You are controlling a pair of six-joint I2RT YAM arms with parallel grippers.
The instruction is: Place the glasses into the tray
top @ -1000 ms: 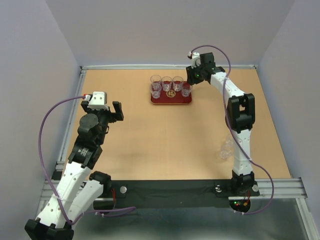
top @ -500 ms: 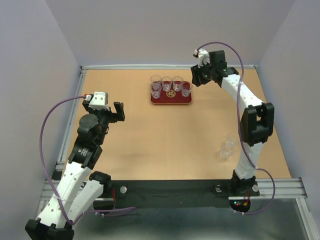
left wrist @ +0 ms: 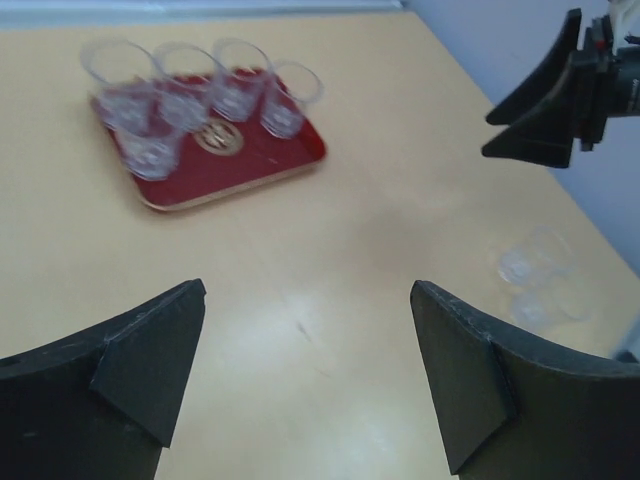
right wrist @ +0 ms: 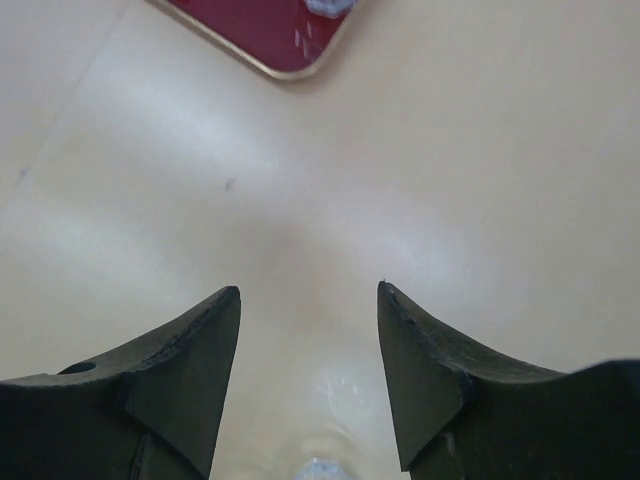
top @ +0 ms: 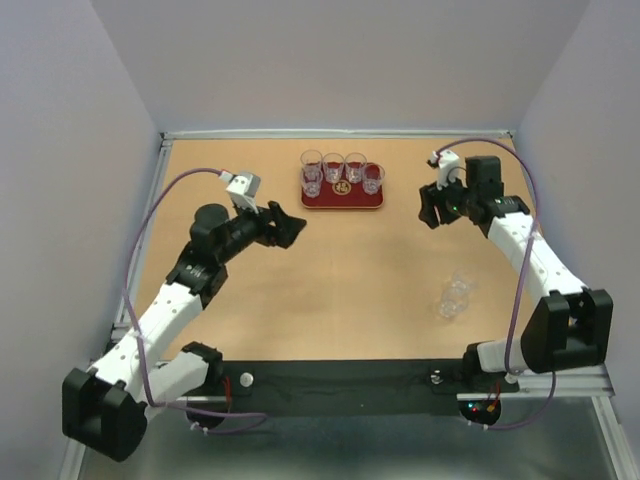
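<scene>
R gripper (right wrist: pixel 308 290): jaws spread, nothing between. It hangs over bare table (top: pixel 340 280) just right of tray (top: pixel 360 200), prob. placed to go for one of the two loose glasses (top: pixel 455 297), which sit near-right, well apart from tray. L gripper (left wrist: pixel 305 285): jaws spread too, empty, hovering near-left of tray, out of R's way. Five glasses (top: pixel 334 168) in tray: four along far rim, one near-left. Est. two left to place.

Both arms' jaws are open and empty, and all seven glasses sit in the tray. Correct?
Not all seven: the top view shows five glasses in the tray and two glasses out on the table. Both sets of jaws are indeed open and empty.
</scene>
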